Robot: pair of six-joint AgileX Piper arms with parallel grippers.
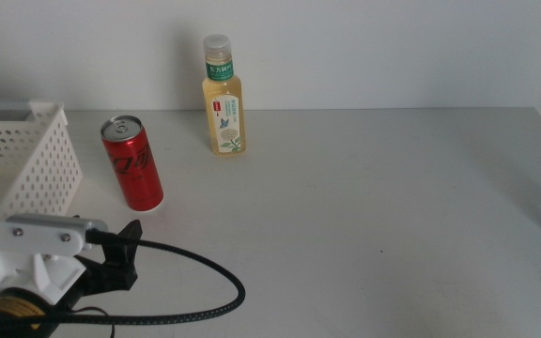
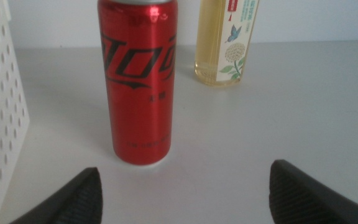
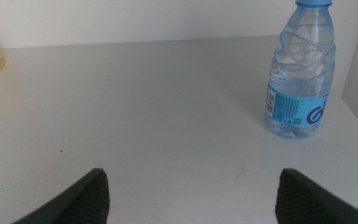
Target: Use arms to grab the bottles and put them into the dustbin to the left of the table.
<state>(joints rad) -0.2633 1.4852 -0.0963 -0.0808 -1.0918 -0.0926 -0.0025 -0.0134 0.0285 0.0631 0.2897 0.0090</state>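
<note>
The slim red aluminium soda can (image 1: pixel 132 162) stood upright on the plain light-grey surface (image 1: pixel 364 216), just beside the white perforated plastic dustbin (image 1: pixel 22 160) at the left edge. Behind it and a little to the right stood the yellow tea bottle with the green-and-white label (image 1: pixel 224 99), also upright, near the back wall. The clear water bottle with the blue cap (image 3: pixel 298 74) stood well apart at the far right edge, only partly showing in the middle view.

None of the three was in the bin, so the step in hand looked like the first approach. The left claw (image 2: pixel 185 190) was spread wide and empty, low over the surface and facing the can, which sat slightly off its centreline. The next move would likely call for sliding forward and shifting sideways until the can stood between the jaws, then pinching it at mid-height so it would not tip.

The right claw (image 3: pixel 191 193) was likewise spread and empty, facing the water bottle, which stood off to one side of it.
</note>
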